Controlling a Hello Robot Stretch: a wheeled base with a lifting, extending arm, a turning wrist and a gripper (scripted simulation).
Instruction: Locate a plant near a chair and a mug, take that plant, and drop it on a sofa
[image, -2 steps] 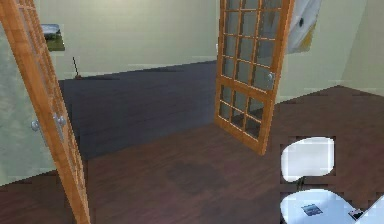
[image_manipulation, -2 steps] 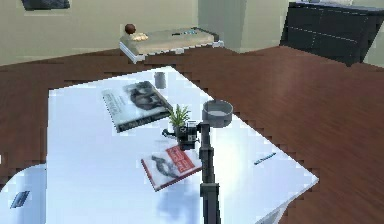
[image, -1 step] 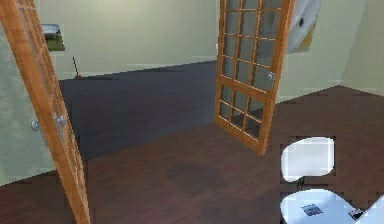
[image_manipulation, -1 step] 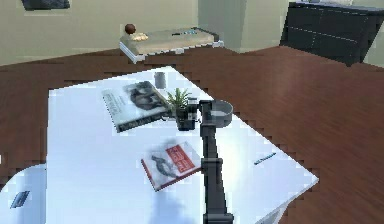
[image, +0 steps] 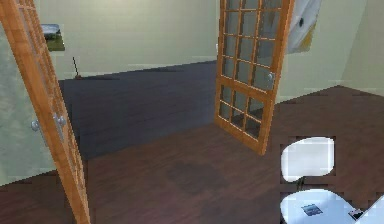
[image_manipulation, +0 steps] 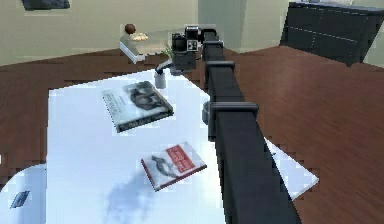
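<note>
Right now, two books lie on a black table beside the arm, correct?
No. The table is white, not black. The arm side view shows it, with the two books lying on it beside the arm.

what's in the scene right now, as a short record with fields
table: white table
on it: large book; small red book; small grey thing
claw: claw by the grey thing; cannot tell whether it holds anything
seat: white chair
doorway: wooden glazed door, standing open
</note>
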